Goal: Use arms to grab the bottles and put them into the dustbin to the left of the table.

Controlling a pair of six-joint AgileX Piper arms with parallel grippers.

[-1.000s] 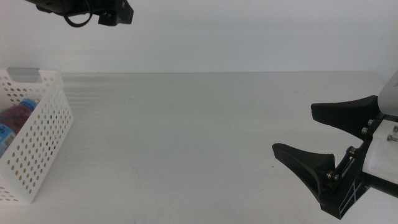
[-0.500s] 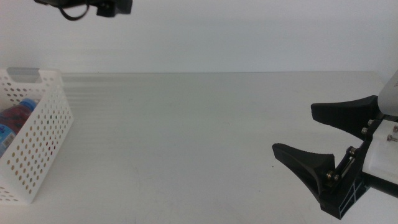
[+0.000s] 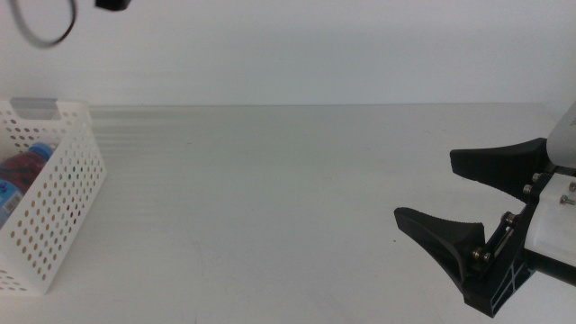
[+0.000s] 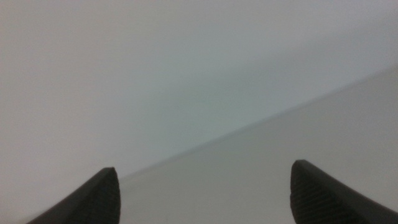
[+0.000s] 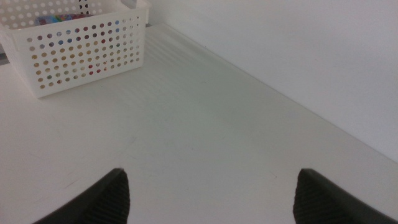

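Note:
The white perforated dustbin (image 3: 56, 202) stands at the table's left edge. Inside it lies a bottle (image 3: 30, 162) with a blue cap and a red label; its colours also show through the holes of the dustbin (image 5: 84, 46) in the right wrist view. My left arm (image 3: 112, 4) is high above the dustbin, with only a dark tip and a cable loop in the middle view. The left gripper (image 4: 204, 169) is open and holds nothing. Well above the table's right side, my right gripper (image 3: 423, 189) is open and holds nothing; the right gripper (image 5: 211, 177) points toward the dustbin.
The white table (image 3: 288, 198) runs back to a pale wall. Its far edge crosses behind the dustbin, and its right corner lies just above my right gripper.
My left arm has risen and moved left, almost out of the top of the middle view. The right arm and the dustbin have not moved.

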